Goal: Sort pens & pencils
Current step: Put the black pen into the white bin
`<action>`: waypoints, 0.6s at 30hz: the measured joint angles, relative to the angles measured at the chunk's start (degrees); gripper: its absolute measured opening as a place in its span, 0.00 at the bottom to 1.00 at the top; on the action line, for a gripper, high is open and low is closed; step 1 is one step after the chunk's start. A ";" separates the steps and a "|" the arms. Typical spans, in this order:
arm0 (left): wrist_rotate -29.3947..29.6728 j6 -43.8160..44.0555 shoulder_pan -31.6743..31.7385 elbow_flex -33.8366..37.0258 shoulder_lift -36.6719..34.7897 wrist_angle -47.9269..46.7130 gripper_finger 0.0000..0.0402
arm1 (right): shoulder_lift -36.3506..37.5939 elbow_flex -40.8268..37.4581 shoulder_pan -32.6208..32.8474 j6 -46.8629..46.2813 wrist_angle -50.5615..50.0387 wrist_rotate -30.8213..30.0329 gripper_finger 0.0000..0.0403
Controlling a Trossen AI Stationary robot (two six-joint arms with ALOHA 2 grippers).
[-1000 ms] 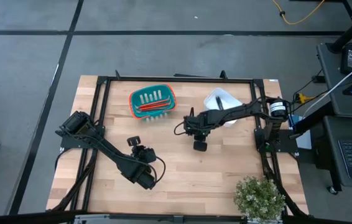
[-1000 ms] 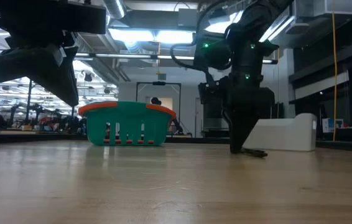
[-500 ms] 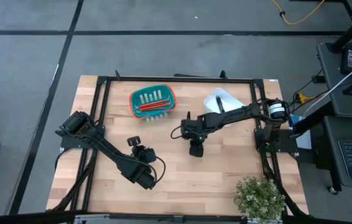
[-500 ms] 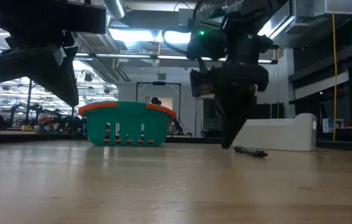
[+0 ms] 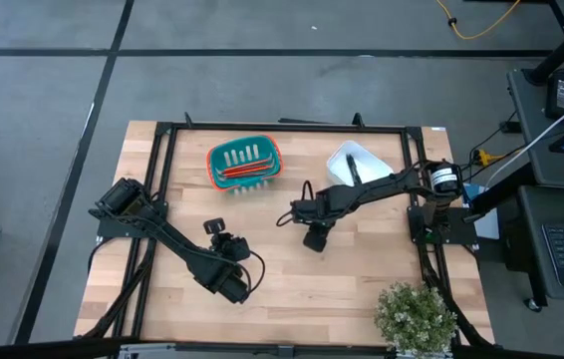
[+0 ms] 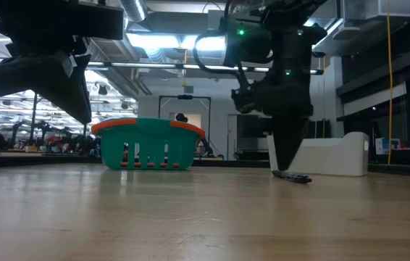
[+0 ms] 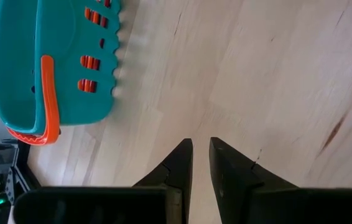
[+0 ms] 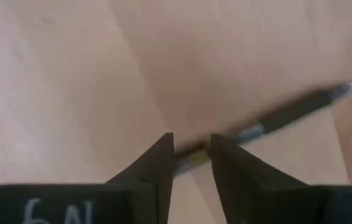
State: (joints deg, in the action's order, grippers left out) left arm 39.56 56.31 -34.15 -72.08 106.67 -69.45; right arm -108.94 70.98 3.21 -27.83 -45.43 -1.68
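Note:
A black pen (image 8: 275,118) lies flat on the wood table, also seen in the low view (image 6: 292,176). My right gripper (image 8: 191,155) points down over the pen's one end, open by a narrow gap, with a fingertip on either side of that end. In the low view the right gripper (image 6: 286,165) stands just above the pen. Another black pen (image 5: 351,168) lies in the white bin (image 5: 362,155). Red-orange pencils (image 5: 245,172) lie in the teal basket (image 5: 224,160). My left gripper (image 5: 237,289) waits above the table's near-left part, fingers nearly together (image 7: 201,146). My right gripper comes from above, pointing down, with its fingers (image 8: 157,162) across the pen's end (image 8: 194,152). The pen lies flat on the table. Whether the fingers touch it, I cannot tell.
The teal basket (image 6: 147,145) with orange rim stands at the table's far middle and the white bin (image 6: 328,156) to its right. A potted plant (image 5: 417,314) sits at the near right corner. A black frame (image 5: 162,150) runs around the table.
My right gripper swung a little toward the table's left, turning about its wrist, then came back right over the pen. The pen stayed where it lay. The left arm kept still.

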 joint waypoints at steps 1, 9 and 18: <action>0.04 0.00 0.00 0.29 -0.02 0.07 0.12 | 0.02 0.00 0.04 -0.74 -0.40 -0.07 0.26; -0.93 1.66 0.00 5.59 -0.02 1.64 0.12 | 0.08 0.00 -0.29 -6.64 0.34 -0.17 0.28; -1.52 1.64 -0.02 7.63 -0.02 3.30 0.12 | 0.17 0.00 -1.15 -12.58 0.35 -0.34 0.28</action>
State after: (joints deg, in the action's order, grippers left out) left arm 38.04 57.95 -34.17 -64.45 106.65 -66.15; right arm -108.77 70.98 2.07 -40.41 -45.08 -2.02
